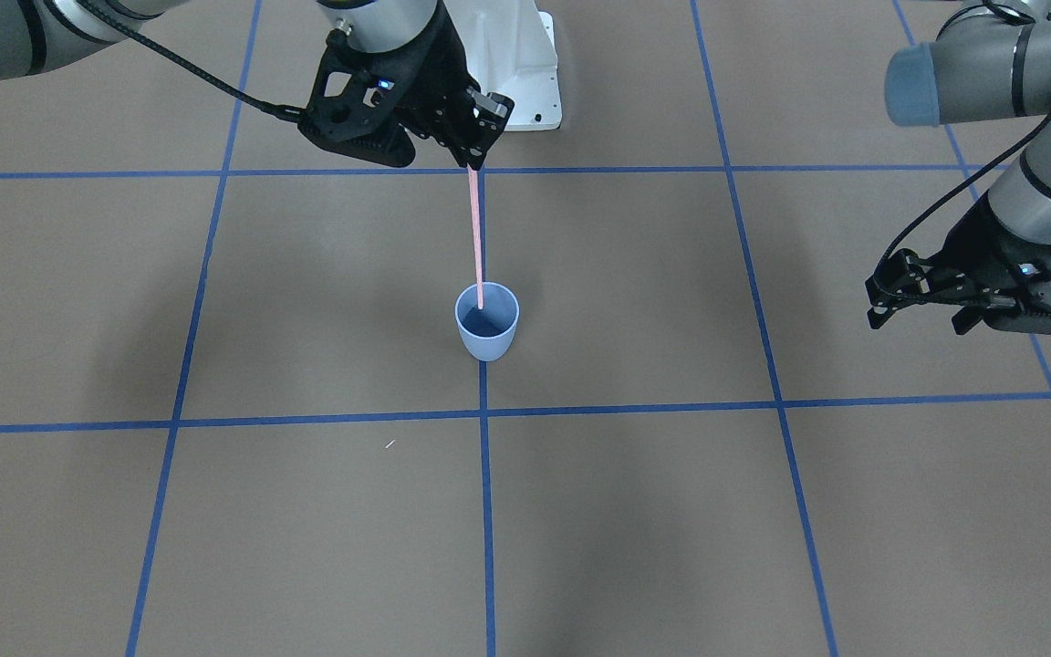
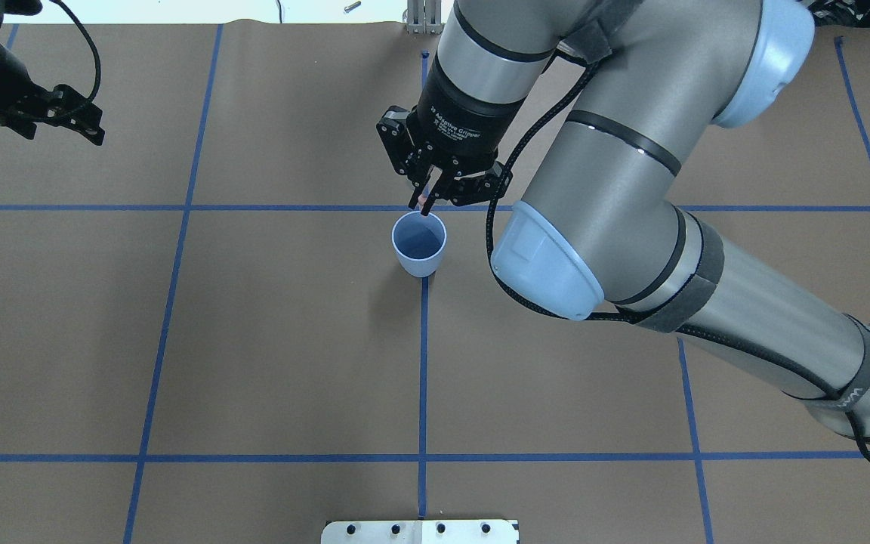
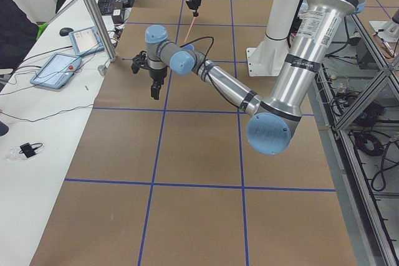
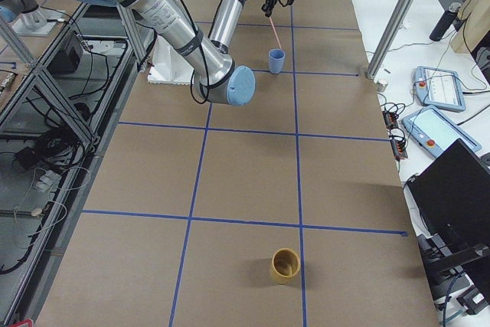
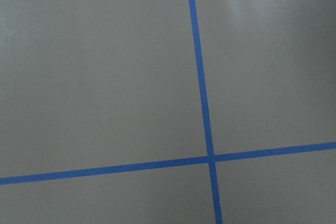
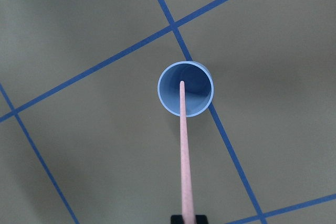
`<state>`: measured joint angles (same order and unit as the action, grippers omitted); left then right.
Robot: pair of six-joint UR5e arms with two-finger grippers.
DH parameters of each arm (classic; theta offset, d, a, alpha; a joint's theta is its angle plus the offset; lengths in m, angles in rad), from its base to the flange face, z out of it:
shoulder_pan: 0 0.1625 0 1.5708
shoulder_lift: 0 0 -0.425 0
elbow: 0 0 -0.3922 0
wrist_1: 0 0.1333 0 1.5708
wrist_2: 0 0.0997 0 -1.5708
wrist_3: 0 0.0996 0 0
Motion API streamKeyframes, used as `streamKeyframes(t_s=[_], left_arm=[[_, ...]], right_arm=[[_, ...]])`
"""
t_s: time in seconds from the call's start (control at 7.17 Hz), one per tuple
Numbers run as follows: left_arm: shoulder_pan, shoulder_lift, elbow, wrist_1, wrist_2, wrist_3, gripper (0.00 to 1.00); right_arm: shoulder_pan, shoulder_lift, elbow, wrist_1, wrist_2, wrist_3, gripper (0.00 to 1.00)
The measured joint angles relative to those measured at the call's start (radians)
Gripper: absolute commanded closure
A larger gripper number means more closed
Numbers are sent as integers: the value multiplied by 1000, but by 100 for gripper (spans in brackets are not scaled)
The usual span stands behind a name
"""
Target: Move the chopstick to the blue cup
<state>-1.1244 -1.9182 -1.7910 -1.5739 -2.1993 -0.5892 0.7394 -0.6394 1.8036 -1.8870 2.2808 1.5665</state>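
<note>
The pale blue cup [image 1: 487, 333] stands upright on the brown table at a crossing of blue tape lines, also seen as the cup [image 2: 420, 257] and the cup [image 4: 276, 60]. My right gripper [image 1: 473, 164] hangs above it, shut on the top end of the pink chopstick [image 1: 476, 237]. The chopstick [image 6: 184, 150] points almost straight down and its lower tip sits at the cup's [image 6: 199, 85] mouth. I cannot tell how deep the tip reaches. My left gripper [image 1: 914, 318] hovers open and empty far off toward the table's left end, shown as the left gripper [image 2: 65, 125].
A tan wooden cup [image 4: 286, 265] stands alone near the table's right end. The robot's white base [image 1: 525, 82] is behind the blue cup. A side bench holds tablets [image 3: 59, 66], a keyboard and cables. Metal posts [image 4: 394, 17] rise at the table's far edge.
</note>
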Motion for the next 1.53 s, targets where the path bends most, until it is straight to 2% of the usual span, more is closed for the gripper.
streamKeyframes(t_s=[0.56, 0.84, 0.98, 1.12, 1.53], left_arm=[[-1, 1, -2, 1, 0, 1, 2], [-2, 1, -3, 2, 0, 1, 2], [-2, 3, -3, 2, 0, 1, 2], [-2, 4, -2, 2, 0, 1, 2], [-2, 5, -2, 2, 1, 1, 2]], right_arm=[[-43, -9, -48, 10, -5, -17, 100], [-61, -35, -103, 95, -5, -30, 100], [-64, -44, -128, 136, -5, -32, 87], [-65, -48, -139, 154, -6, -34, 1], [-59, -43, -132, 174, -32, -41, 0]])
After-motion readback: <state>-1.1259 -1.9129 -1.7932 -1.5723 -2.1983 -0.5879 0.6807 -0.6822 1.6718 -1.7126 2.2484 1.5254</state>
